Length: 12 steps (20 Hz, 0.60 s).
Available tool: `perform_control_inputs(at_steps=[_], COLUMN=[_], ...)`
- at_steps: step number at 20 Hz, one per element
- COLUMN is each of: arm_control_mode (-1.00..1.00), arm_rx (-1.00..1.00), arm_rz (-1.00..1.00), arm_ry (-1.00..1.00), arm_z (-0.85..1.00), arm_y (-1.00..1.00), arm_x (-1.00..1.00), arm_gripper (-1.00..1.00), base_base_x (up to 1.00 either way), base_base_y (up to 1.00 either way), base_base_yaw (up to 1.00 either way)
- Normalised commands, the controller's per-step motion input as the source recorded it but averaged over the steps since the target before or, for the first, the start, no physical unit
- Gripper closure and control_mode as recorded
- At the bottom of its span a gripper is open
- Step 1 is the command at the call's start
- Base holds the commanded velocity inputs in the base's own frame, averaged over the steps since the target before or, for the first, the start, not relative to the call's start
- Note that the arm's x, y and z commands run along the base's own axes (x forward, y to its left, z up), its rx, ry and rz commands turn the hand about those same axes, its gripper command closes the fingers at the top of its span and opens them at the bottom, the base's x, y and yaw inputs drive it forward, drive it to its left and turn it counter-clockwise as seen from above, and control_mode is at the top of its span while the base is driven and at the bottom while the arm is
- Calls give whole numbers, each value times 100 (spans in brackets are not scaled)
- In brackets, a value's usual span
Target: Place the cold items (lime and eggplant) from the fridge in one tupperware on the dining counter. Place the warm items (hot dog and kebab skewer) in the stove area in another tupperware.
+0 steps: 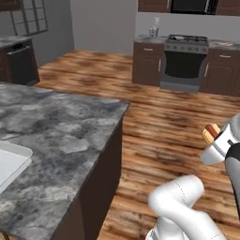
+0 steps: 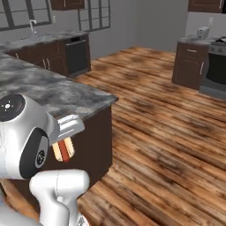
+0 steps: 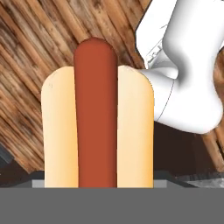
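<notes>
- A hot dog [image 3: 98,118], a red-brown sausage lying in a pale split bun, stands lengthwise straight out ahead of the pincer, close to the hand camera.
- The pincer [image 2: 66,140] holds the hot dog by its near end, jaws spread fairly wide across the bun's sides; the fingertips themselves are hidden behind the bun.
- In the left base view the hot dog [image 1: 211,133] shows as a small orange and red end poking from the white wrist, above the wooden floor [image 1: 168,136].
- Judged by its look, it is light and soft: the bun would squash under a hard squeeze, and the smooth sausage could slide out if tipped steeply.
- The safest hold is across the bun's flanks near the middle; gripped at one end as here, the free length may droop or swing.
- Off to the pincer's side is the dining counter [image 1: 61,136], a grey marbled top, with the corner of a white tupperware [image 1: 11,161] on it, well apart from the hot dog.
- Far beyond the pincer stands the stove [image 1: 186,61] among dark cabinets.
</notes>
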Motion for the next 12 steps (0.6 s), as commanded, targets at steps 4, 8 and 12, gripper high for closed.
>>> perform_control_inputs(at_steps=[4, 8, 12], arm_control_mode=[100, 100, 100], arm_rx=[0, 0, 0], arm_rz=[0, 0, 0], arm_ry=[0, 0, 0], arm_z=[0, 0, 0], arm_y=[0, 0, 0], arm_x=[0, 0, 0], arm_gripper=[100, 100, 100], base_base_x=[-100, -100, -90], base_base_y=[100, 100, 100], base_base_yaw=[34, 35, 26])
